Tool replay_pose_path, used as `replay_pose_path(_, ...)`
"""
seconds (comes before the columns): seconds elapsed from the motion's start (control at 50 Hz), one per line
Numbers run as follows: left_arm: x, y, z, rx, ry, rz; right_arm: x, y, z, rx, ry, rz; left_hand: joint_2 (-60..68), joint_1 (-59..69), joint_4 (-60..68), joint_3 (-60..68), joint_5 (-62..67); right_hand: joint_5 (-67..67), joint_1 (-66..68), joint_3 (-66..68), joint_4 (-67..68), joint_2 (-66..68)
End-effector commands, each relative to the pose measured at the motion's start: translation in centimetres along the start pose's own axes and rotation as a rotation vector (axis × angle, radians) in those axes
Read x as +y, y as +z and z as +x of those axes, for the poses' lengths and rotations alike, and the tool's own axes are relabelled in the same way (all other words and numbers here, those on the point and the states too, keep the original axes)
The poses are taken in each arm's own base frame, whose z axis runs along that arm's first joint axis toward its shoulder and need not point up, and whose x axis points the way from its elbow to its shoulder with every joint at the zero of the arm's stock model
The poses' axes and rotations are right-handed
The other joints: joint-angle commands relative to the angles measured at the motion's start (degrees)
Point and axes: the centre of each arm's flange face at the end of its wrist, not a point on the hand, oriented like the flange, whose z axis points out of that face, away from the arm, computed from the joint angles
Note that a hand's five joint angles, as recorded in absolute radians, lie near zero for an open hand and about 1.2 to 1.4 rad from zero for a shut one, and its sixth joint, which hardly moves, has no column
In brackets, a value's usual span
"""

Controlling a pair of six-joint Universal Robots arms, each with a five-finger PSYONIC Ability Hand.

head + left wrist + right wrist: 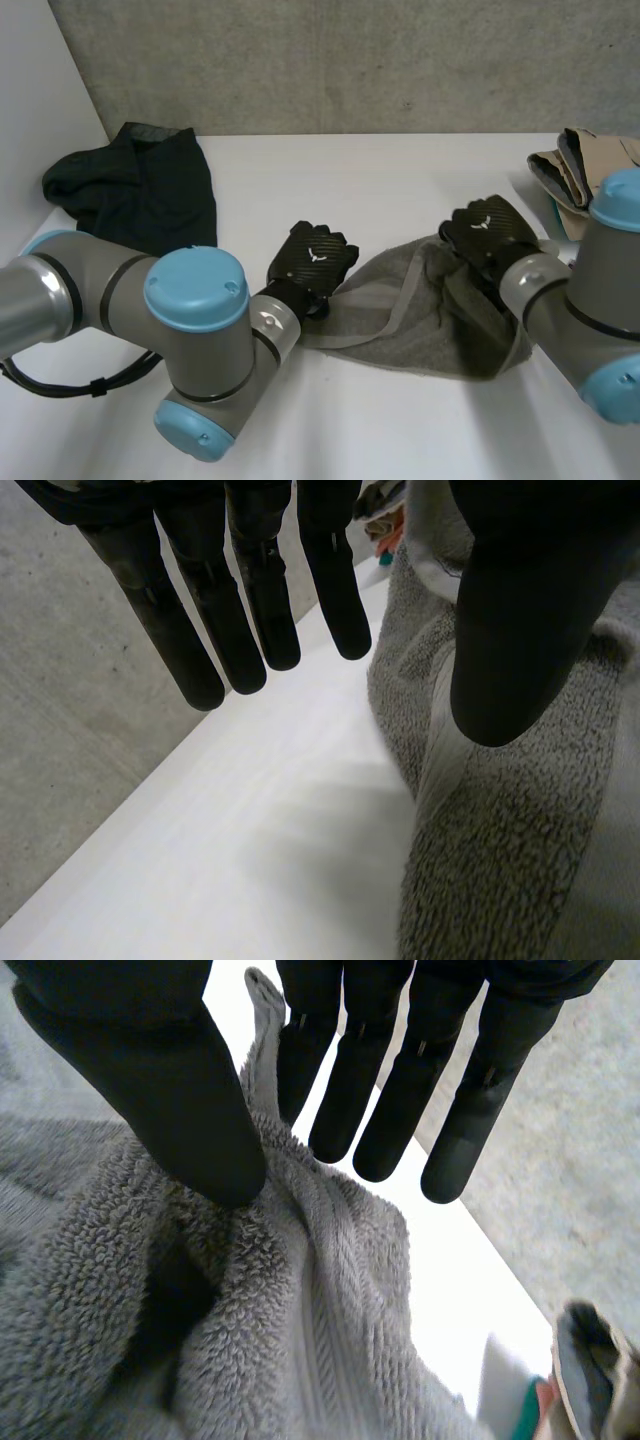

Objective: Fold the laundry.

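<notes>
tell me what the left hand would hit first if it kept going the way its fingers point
Probably the grey wall. The left hand points its straight fingers over bare table, and the towel lies off to the thumb side, though depth is hard to judge.

White table (400, 180), matte top, soft shadows on it. Behind: grey concrete-look wall (350, 60), mottled w/ small specks, runs across the back & meets the table's far edge. Left side: plain white wall (40, 90), angled in along the table's edge. Light even, diffuse, approx. from overhead.
</notes>
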Motion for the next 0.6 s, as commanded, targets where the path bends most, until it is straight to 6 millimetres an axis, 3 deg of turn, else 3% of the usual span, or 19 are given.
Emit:
replay_pose_path(0.02,0.5,-0.6,-1.9,-0.053,-0.003,-0.065,-1.6,3.8,-2.2,-0.122,-0.082,0.137,2.09,1.94,2.17,1.99,2.47,-32.74,-32.1,-32.43,-32.37,-32.4)
replay_pose_path(0.12,0.3,-1.2,-3.8,-0.132,-0.031,-0.08,-2.9,5.7,-2.4,-0.139,-0.107,0.224,1.58,1.43,1.66,1.48,1.96,-46.06,-45.42,-45.75,-45.68,-45.72)
replay_pose_path(0.22,0.2,-1.8,-5.0,-0.169,-0.058,-0.083,-4.3,5.7,-0.1,-0.07,-0.052,0.204,0.9,0.75,0.99,0.81,1.29,-46.06,-45.42,-45.75,-45.68,-45.72)
replay_pose_path(0.26,0.2,-2.1,-5.1,-0.166,-0.068,-0.087,-4.9,4.6,1.7,-0.031,-0.012,0.171,-0.27,-0.42,-0.18,-0.37,0.12,-46.06,-45.42,-45.75,-45.68,-45.72)
replay_pose_path(0.38,0.8,-3.0,-4.1,-0.078,-0.058,-0.108,-3.6,0.2,4.9,-0.016,0.034,-0.035,-5.98,-6.13,-5.89,-6.08,-5.59,-46.06,-45.42,-45.75,-45.68,-45.72)
replay_pose_path(0.54,2.7,-2.7,-3.4,-0.008,-0.001,-0.163,-0.6,-4.5,5.3,-0.104,-0.026,-0.263,-11.71,-11.86,-11.62,-11.81,-11.32,-44.07,-43.43,-43.76,-43.7,-43.73)
replay_pose_path(0.6,3.3,-2.3,-3.2,-0.002,0.012,-0.18,0.1,-5.4,5.0,-0.116,-0.033,-0.288,-13.56,-13.71,-13.47,-13.65,-13.17,-40.01,-39.38,-39.7,-39.64,-39.68)
